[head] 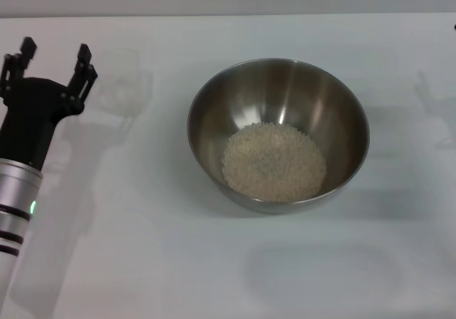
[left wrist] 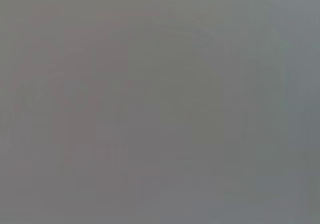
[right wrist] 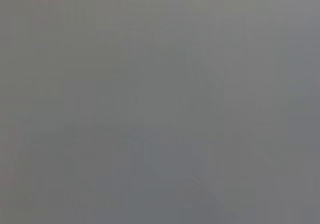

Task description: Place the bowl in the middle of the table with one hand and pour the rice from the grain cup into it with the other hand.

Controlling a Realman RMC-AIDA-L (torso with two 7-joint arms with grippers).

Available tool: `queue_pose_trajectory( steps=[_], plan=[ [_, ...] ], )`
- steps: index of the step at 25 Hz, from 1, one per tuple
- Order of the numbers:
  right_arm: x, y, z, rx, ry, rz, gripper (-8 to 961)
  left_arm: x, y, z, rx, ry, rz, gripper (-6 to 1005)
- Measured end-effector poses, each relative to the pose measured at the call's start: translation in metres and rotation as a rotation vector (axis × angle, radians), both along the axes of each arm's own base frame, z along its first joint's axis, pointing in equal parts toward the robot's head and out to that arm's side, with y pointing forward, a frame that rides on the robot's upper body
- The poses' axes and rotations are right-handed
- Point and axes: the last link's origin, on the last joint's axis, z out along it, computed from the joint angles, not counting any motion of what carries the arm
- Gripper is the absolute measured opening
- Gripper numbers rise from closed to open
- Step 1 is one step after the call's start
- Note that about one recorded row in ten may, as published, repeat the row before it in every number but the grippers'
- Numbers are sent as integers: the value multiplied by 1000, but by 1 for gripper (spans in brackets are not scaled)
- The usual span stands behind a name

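As the head camera looks down, a big round shiny steel bowl [head: 278, 134] sits near the middle of the plain white flat table [head: 142, 262]. Inside it lies a loose heap of small off-white rice grains [head: 273, 161]. The rice covers the bottom of the bowl and leans a little toward the near side.

On the left side, the left gripper [head: 55, 59], a black one with two fingers on a silver and white round arm, is above the table. Its fingers are spread wide apart and nothing is between them. It is well apart from the bowl.

Just beside the left gripper, toward the bowl, stands a small see-through plastic grain cup [head: 127, 84]. It is very faint against the white table. It looks like it is standing upright. The gripper is not touching it, and I cannot see any rice in it.

At the far right edge there is only a tiny dark bit, too small to tell what it is. The right gripper does not show in this view.

The left wrist view is just a flat grey blur, with nothing to make out.

The right wrist view is the same grey blur, and it shows nothing either.
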Motion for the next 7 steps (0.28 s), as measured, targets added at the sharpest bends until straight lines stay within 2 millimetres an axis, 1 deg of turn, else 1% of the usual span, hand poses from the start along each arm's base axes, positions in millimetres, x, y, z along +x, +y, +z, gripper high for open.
queue_pose_trajectory(
  steps=[2, 4, 7],
  plan=[
    [1, 1, -3, -17, 0, -12, 827, 1, 2, 2, 8, -15, 2, 773],
    [2, 2, -5, -29, 0, -19, 827, 2, 9, 4, 7, -40, 4, 773],
    [0, 5, -6, -40, -1, -19, 827, 2, 13, 5, 0, -44, 4, 773]
  ],
)
